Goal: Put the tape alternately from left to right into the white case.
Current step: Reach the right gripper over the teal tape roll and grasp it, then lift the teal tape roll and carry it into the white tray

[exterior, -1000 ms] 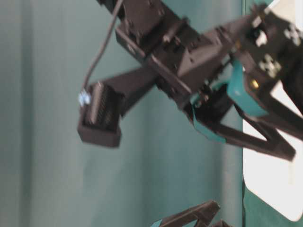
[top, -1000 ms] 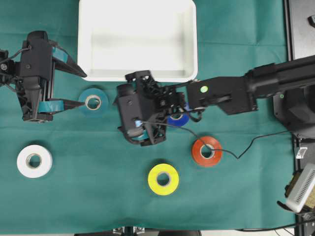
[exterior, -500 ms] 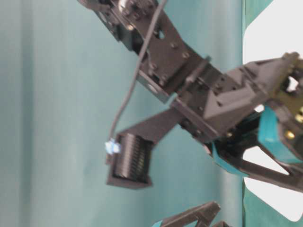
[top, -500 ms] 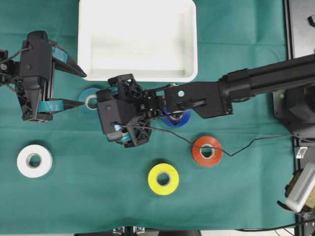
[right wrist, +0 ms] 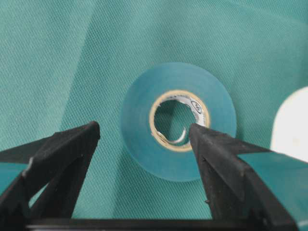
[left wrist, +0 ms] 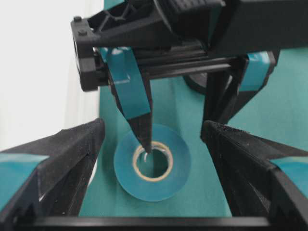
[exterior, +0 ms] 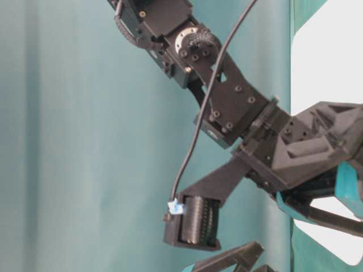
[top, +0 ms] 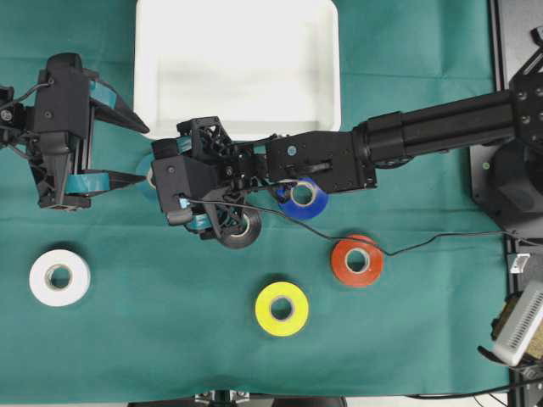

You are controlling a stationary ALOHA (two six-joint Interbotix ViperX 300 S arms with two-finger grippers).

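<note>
The right tool [right wrist: 144, 134] hangs with its fingers spread apart, one finger tip over the core of the teal roll [right wrist: 178, 120] lying flat on the tabletop [top: 170, 339]. Facing it, the left tool [left wrist: 154, 139] is also spread, empty, flanking the same roll just beside the white case [top: 237, 68].

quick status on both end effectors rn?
Left end effector: open, holding nothing; the flat teal ring-shaped tape roll lies on the cloth between its fingers.
Right end effector: open, holding nothing, over that same roll.
</note>
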